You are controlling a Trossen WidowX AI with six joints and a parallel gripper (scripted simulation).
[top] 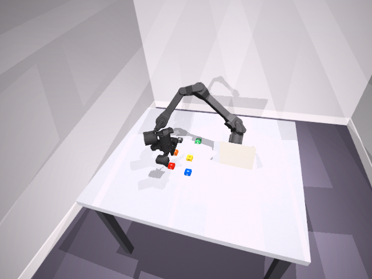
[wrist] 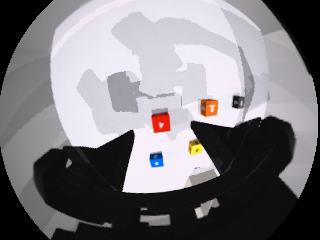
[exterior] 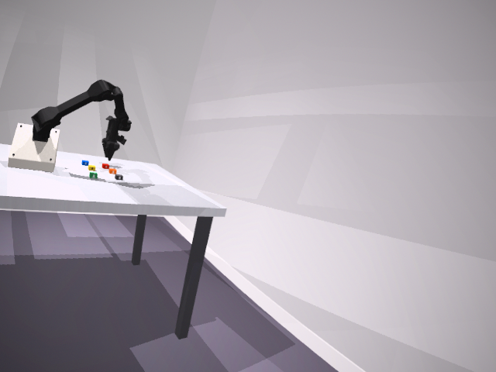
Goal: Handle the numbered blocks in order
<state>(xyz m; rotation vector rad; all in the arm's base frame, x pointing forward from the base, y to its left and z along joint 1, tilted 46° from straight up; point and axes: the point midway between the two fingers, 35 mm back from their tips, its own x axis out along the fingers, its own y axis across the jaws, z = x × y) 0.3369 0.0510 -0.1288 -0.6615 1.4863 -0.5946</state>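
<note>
My gripper (exterior: 108, 159) (wrist: 163, 128) is open and empty, its fingers pointing down a little above the red block (top: 171, 165) (exterior: 105, 165) (wrist: 161, 123). The red block rests on the table and shows between the spread fingertips in the wrist view. An orange block (top: 175, 152) (exterior: 112, 170) (wrist: 209, 108), a dark grey block (top: 180, 139) (exterior: 118, 177) (wrist: 238, 102), a yellow block (top: 189, 157) (exterior: 91, 167) (wrist: 195, 147), a blue block (top: 188, 172) (exterior: 85, 163) (wrist: 156, 160) and a green block (top: 198, 140) (exterior: 93, 175) also rest there. The digits are too small to read surely. The green block is not visible in the wrist view.
The white table (top: 240, 210) (exterior: 176, 196) carries the blocks. A cream panel (top: 237, 155) (exterior: 32, 149) stands by the arm's base. The orange block lies close to the red one, on the side toward the dark grey block. Shadows of the arm fall around the blocks.
</note>
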